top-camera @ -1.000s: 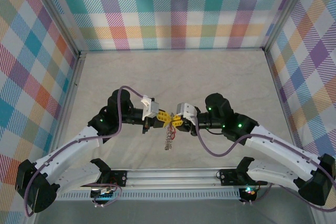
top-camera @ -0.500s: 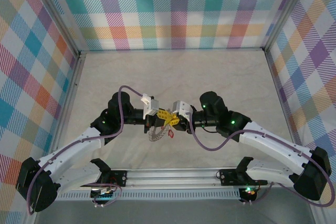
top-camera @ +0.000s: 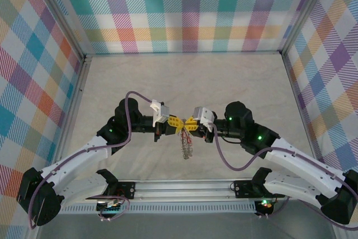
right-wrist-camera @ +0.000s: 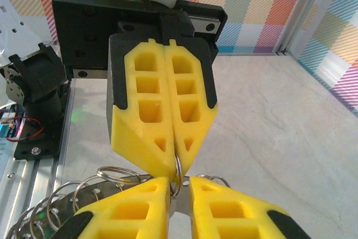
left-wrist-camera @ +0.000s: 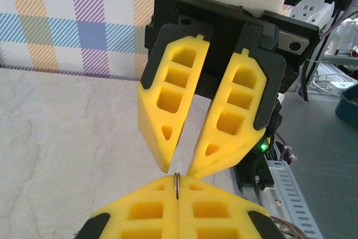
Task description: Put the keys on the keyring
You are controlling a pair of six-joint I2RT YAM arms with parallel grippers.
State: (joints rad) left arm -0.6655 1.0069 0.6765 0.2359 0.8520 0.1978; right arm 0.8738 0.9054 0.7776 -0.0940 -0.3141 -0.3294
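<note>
Two robot arms reach inward across a pale table (top-camera: 235, 82) walled on three sides by plaid panels (top-camera: 184, 9). Their two grippers meet tip to tip at the middle of the overhead view, with the left gripper (top-camera: 174, 122) at 9 o'clock of the right gripper (top-camera: 192, 123). Each gripper has two yellow foam fingers.

One keyring (top-camera: 186, 146), a grey coil of metal loops, hangs from the meeting point towards 6 o'clock, between the two arms.

In the left wrist view, the left gripper's jaws are pressed together, with a single thin loop of the ring standing upright in the seam. The right gripper faces it from 12 o'clock, its fingers (left-wrist-camera: 168, 110) angled in a narrow V and its tips slightly apart just above that loop.

In the right wrist view, the right gripper's jaws show a narrow gap, and the loop runs down into it. Whether the pads touch the wire cannot be told. Several more coiled loops fan out at 8 o'clock.

Small red flecks, the keys (top-camera: 190, 131), show under the grippers, down along the coil. They are too small to count.
</note>
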